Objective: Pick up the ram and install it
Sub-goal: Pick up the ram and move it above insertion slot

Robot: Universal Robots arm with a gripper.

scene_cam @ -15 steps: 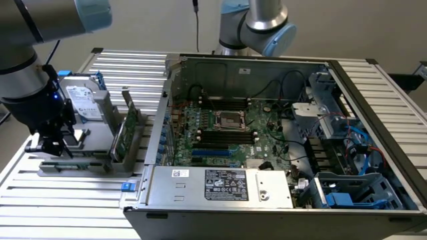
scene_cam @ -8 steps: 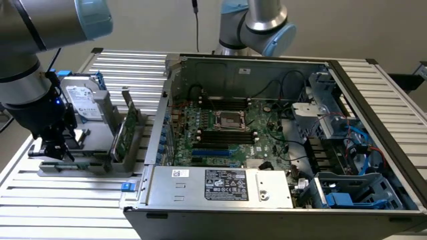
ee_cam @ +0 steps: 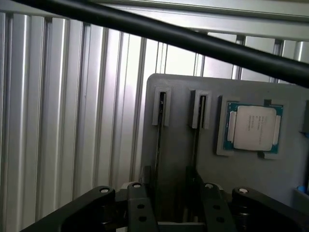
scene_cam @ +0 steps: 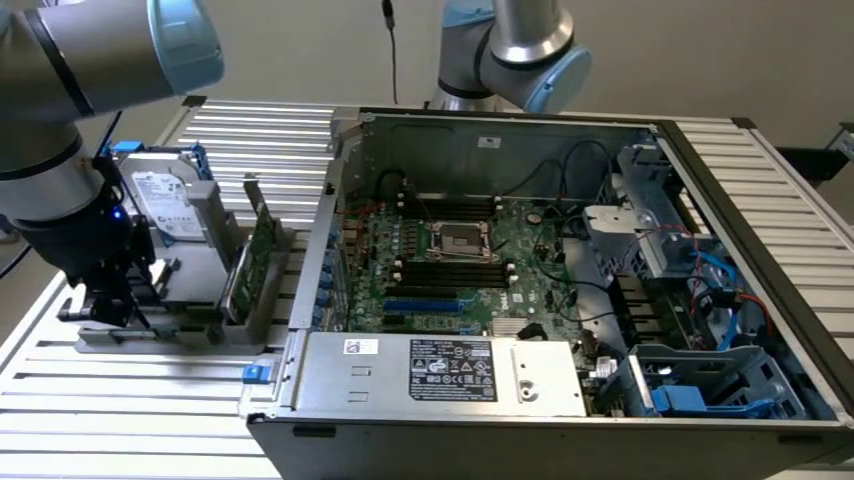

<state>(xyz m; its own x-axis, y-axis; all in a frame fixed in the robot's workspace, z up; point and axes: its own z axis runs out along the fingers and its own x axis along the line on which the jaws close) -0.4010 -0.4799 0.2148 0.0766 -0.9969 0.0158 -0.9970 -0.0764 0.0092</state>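
Ram (ee_cam: pixel 159 140): thin dark strip seen edge-on, upright in slot of grey holder (ee_cam: pixel 176 96); 2nd like strip (ee_cam: pixel 196 140) in next slot, parallel. CPU (ee_cam: pixel 253 128): flat in recess of same holder, beside slots. Holder on slatted desk (scene_cam: pixel 134 400), nr desk edge on exterior view's left; also carries hard drive (scene_cam: pixel 167 205) w/ blue rails and green expansion card (scene_cam: pixel 260 262), both upright. Tool (scene_cam: pixel 118 300): jaws part open, nothing gripped, low over holder; fingers (ee_cam: pixel 137 212) flank the two slots in wrist view. Open PC case (scene_cam: pixel 494 145): on desk alongside holder, motherboard (scene_cam: pixel 534 290) exposed.
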